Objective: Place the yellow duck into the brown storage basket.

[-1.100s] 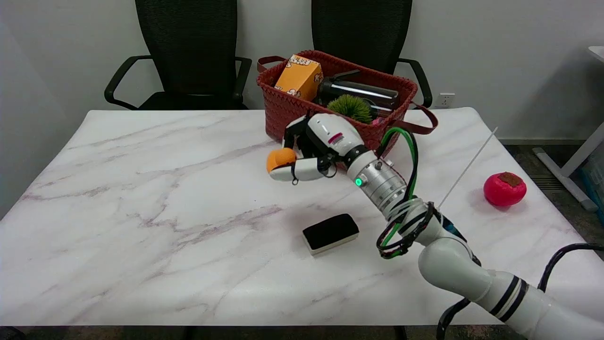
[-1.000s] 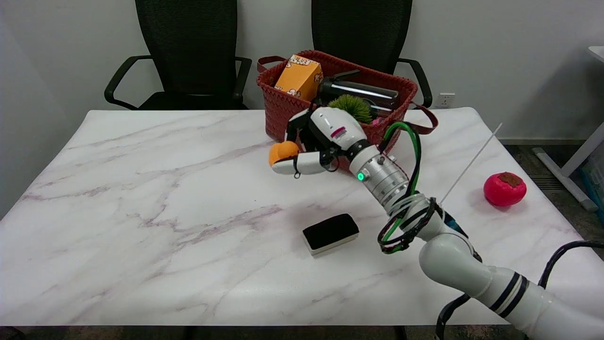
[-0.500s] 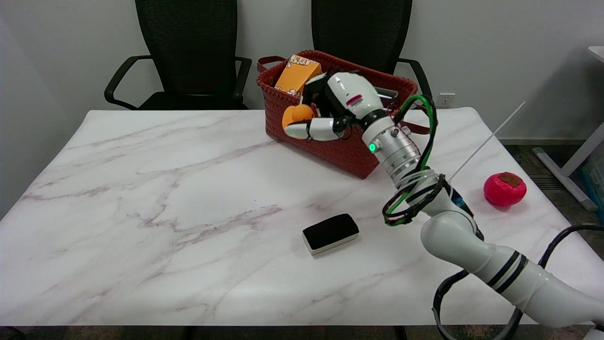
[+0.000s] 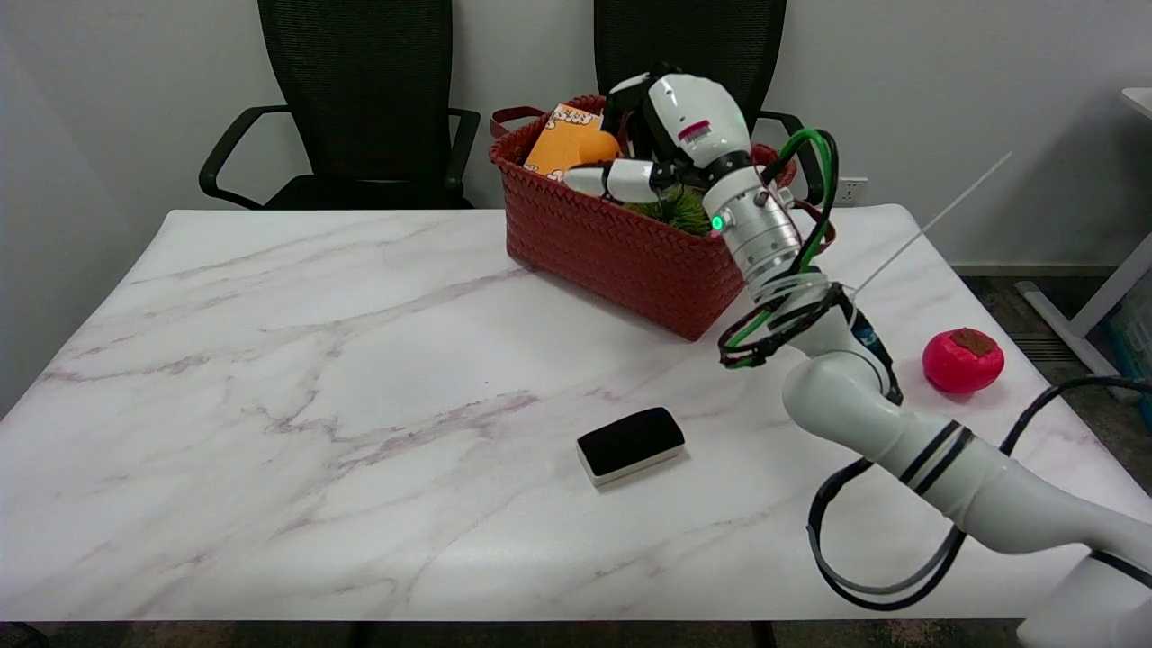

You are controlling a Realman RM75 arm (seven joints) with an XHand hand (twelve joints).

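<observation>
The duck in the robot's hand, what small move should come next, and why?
Probably lower it a little and let go. The right hand holds the duck above the basket, beside the orange box, so it seems to be over the opening already.

Office or meeting room, two black mesh office chairs [image 4: 360, 90] behind a marble-patterned worktop [image 4: 270, 360], plain white wall, wall socket [image 4: 850, 191]

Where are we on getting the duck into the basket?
Done: the yellow duck is off the table, held by the robot hand. In hand: the robot hand holds it above the brown basket, near the orange box. Left: release it inside and pull back.
</observation>
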